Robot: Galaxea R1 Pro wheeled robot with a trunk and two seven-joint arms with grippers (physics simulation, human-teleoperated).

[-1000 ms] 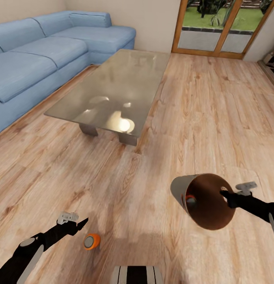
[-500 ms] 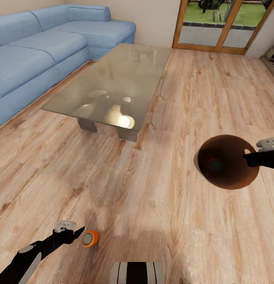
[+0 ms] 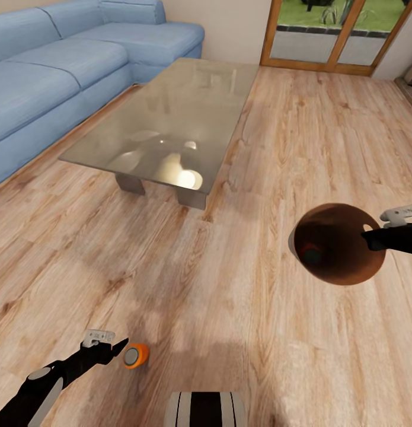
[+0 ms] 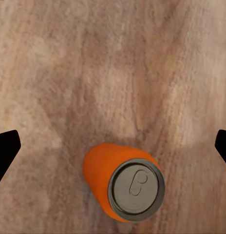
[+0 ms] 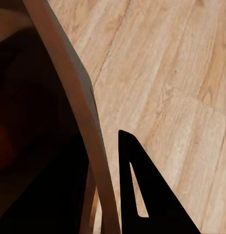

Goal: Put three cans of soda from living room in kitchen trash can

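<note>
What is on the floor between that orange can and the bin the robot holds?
Nothing: in the head view, only bare wood floor lies between the orange can and the bin.

Wide bare wood floor (image 3: pixel 229 308) in the foreground, open between the two arms. Farther off, a low glass coffee table (image 3: pixel 170 118) with a blue sofa (image 3: pixel 45 77) close along its far-left side, a narrow strip of floor between them, and clear floor to the right of the table up to the glass doors (image 3: pixel 330 35). Near the left gripper (image 3: pixel 121 349), an orange can (image 3: pixel 136 356) standing upright on the floor just beyond its spread fingers with free floor all around; at right, a bin (image 3: pixel 339 243) held tipped above the floor by the right gripper (image 3: pixel 367 236), blocking that side.
</note>
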